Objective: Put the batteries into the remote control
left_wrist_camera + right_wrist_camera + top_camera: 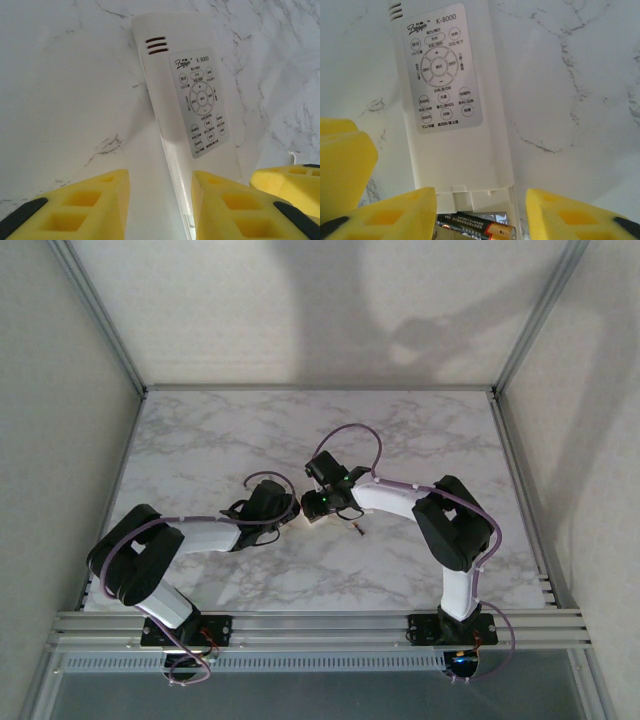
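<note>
White remote control (455,150) holds one battery (475,229) under your open, empty right claw (480,200). Your left claw (162,200) straddles it, grip unclear. Fetch the other next.

a white marble-patterned table top (200,440) with grey veins sits inside a booth of plain, pale walls (60,390). aluminium posts (100,315) rise from its far left and far right corners. a ribbed aluminium rail (320,625) runs along the near edge. soft shadows (330,300) fall across the far wall.
</note>
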`<state>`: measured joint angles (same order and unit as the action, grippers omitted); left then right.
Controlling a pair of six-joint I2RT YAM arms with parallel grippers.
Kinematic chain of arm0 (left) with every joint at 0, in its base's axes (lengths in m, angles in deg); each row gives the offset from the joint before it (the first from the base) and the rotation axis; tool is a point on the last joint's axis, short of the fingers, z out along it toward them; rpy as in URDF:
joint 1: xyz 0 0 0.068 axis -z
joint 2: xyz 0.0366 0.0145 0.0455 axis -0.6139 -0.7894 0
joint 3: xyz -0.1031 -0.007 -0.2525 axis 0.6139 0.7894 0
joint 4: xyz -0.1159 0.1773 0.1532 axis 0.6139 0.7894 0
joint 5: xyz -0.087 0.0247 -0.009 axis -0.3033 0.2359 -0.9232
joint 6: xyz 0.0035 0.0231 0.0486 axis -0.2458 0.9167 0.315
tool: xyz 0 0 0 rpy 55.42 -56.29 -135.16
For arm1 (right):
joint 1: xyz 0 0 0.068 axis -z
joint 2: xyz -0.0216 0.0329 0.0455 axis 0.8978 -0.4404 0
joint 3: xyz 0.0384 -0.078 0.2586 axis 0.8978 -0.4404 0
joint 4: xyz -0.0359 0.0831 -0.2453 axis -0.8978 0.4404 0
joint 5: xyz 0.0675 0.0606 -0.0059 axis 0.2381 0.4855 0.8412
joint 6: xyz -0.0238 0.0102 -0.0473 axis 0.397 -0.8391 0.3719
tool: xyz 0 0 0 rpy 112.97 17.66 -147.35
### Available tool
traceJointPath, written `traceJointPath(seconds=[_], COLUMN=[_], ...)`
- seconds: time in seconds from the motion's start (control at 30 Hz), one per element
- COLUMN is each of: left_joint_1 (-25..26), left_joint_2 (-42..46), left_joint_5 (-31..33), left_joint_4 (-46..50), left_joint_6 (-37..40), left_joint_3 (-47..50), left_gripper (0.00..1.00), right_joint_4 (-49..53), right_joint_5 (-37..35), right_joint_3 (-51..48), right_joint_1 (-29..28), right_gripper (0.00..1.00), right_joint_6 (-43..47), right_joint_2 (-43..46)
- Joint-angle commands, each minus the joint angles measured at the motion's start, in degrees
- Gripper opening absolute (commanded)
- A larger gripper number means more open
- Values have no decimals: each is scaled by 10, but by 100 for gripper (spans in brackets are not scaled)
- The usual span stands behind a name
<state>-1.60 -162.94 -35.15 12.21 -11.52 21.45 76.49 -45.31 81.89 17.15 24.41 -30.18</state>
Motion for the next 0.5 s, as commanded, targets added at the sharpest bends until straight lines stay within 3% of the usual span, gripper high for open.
traceJointPath(seconds=[0.0, 0.27, 0.47], left_joint_1=[-3, 20, 60], left_joint_2=[26, 53, 19], left_joint_5=[15, 1, 14], left_joint_4=[14, 20, 22], left_joint_6=[24, 79, 98], left_joint_3=[4, 5, -5], left_gripper=[39, 50, 50], right_joint_4=[9, -8, -45], right_joint_5=[-8, 5, 51], right_joint_3=[12, -33, -84], right_joint_1=[-4, 17, 56], right_gripper=[54, 56, 56], right_joint_6=[-2, -19, -46], right_joint_2=[18, 75, 119])
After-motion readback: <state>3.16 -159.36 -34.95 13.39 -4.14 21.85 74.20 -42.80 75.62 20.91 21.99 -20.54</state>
